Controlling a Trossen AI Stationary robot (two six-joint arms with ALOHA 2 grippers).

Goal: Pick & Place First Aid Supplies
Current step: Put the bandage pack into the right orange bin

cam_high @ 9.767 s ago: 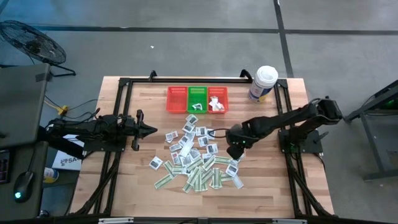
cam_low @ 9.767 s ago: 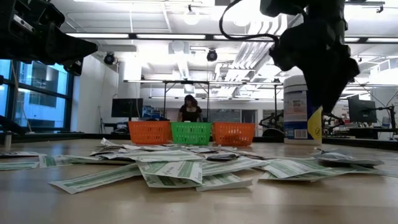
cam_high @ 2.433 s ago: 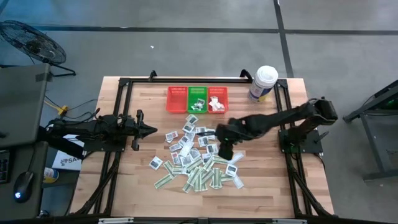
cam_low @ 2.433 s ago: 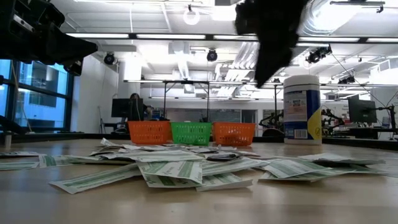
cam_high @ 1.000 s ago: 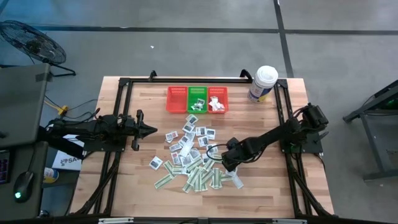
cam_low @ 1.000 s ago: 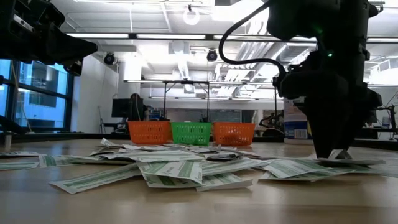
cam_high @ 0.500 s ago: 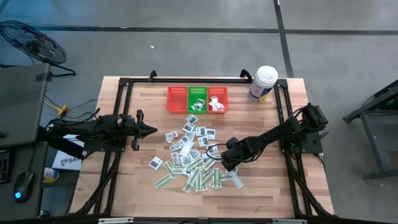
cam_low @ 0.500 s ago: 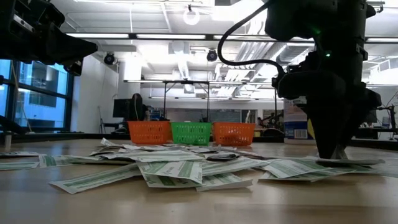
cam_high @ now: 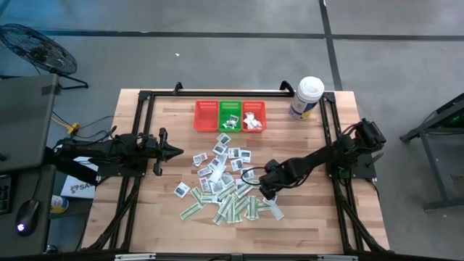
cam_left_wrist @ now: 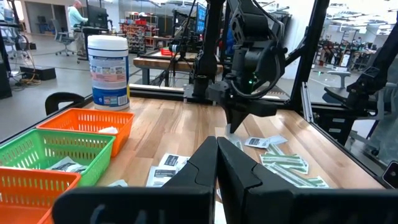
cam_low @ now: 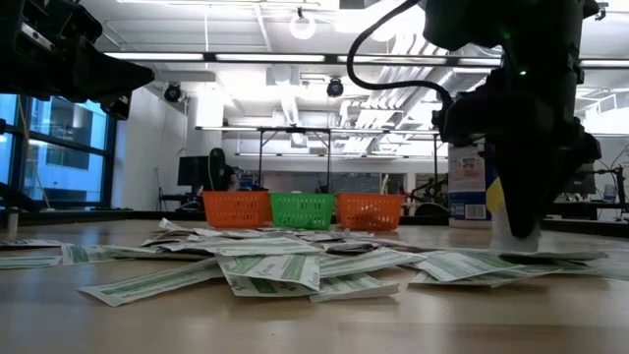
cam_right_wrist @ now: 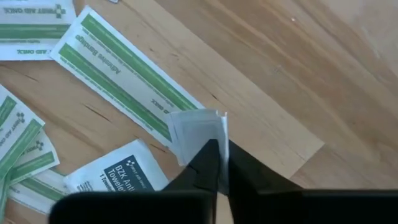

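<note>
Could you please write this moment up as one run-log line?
right end effector: shut on white packet, over pile | left end effector: shut, idle at table's left | baskets: partly filled

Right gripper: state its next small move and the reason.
Probably lift straight up. The right gripper is shut on a white packet, barely above the table and other packets, so it needs clearance before carrying toward the baskets.
</note>
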